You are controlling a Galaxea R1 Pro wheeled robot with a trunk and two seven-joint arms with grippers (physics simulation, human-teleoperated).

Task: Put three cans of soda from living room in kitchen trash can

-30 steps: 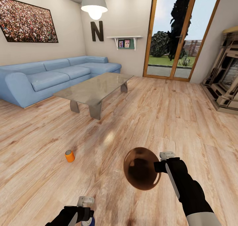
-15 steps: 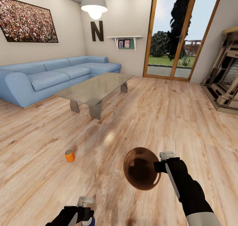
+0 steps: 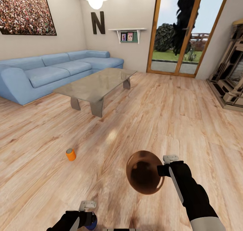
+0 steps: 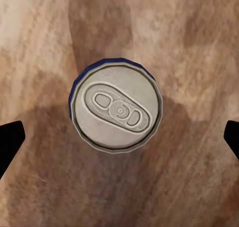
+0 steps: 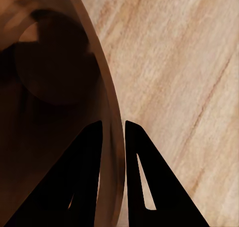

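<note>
Right gripper (image 3: 163,165) pinches the rim of the round copper-brown trash bin (image 3: 144,172), held above the light wood floor (image 3: 175,116). Left gripper (image 4: 119,137) hangs wide open over a blue-sided, grey-topped soda can (image 4: 116,107) standing on the floor; an orange soda can (image 3: 70,154) stands apart, toward the glass coffee table (image 3: 96,85).

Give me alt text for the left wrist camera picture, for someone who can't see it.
A soda can seen from straight above, its grey metal top with pull tab facing the camera and a thin blue edge at its rim, above a wood-grain floor. The left gripper's two dark fingertips sit wide apart at either side, clear of the can.

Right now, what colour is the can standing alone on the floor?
Orange, grey top: the can, best in the head view.
</note>
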